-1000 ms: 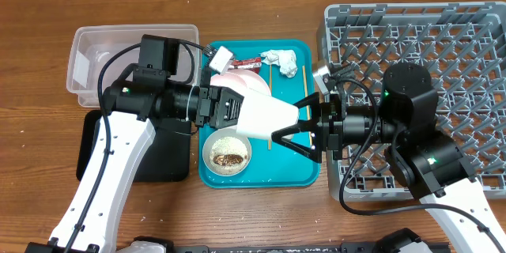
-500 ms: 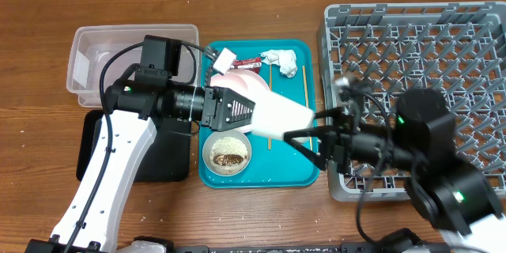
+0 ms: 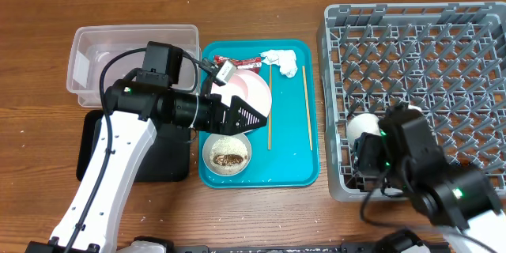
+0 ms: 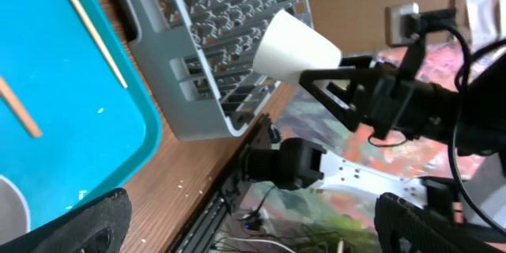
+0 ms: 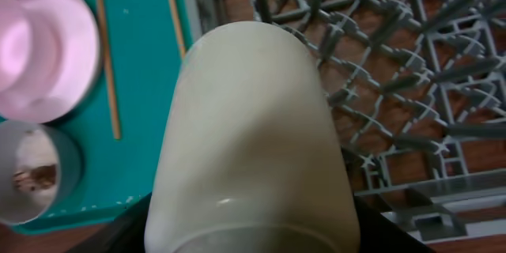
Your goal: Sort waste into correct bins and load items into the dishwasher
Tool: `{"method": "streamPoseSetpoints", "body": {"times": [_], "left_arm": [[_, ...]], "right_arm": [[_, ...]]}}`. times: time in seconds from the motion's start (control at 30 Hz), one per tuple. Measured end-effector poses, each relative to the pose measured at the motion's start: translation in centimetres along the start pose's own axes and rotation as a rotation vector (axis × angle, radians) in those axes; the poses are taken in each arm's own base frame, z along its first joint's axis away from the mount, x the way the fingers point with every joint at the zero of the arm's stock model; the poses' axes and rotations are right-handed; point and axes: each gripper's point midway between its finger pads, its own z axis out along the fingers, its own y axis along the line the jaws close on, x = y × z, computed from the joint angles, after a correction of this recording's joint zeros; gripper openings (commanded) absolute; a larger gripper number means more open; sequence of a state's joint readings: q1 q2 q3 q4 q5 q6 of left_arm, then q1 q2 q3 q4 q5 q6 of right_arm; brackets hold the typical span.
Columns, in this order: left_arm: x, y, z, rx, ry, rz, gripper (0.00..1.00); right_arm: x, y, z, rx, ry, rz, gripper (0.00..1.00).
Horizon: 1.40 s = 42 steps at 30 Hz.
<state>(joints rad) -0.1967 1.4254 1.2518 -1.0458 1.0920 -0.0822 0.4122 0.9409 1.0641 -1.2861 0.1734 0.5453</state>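
I see the white cup [image 3: 364,125] tilted at the grey rack's [image 3: 427,47] left edge. Pink plates [image 3: 251,91], bowl [image 3: 209,156] holding rice [image 3: 224,143], chopsticks [image 3: 307,107], tissue [image 3: 282,61] and red wrapper [image 3: 241,62] cluster together. Left of them lie the clear tub [image 3: 118,54] and black tray [image 3: 175,158].

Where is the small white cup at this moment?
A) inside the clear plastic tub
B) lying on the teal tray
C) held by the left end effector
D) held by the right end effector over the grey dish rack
D: the right end effector grips the white cup above the grey dish rack.
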Motion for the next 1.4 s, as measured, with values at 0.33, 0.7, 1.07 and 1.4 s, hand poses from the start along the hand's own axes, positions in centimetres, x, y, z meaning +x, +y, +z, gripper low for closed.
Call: {"method": "streamPoseSetpoints", "body": {"times": [0.33,0.7,1.07,1.4], "left_arm": [[1.9,-0.2,-0.4,-0.027,0.037,-0.053,1.0],[2.9,-0.9,-3.2,-0.243,-0.076,0.061,1.0],[5.6,3.4,-0.8,-0.746,-0.034,0.06,0.86],[4.9,13.6,6.3,-1.03,0.004,-0.032,0.53]], "right_arm": [[1.9,-0.8,6.6,0.24,0.272,-0.034,0.86],[0.4,0.8,5.3,0.135,0.199,-0.005,0.92],[-8.5,4.8,-7.5,-0.296,-0.391,0.064,1.0],[-5.9,4.2,-6.4,-0.266,-0.275,0.035,1.0]]}}
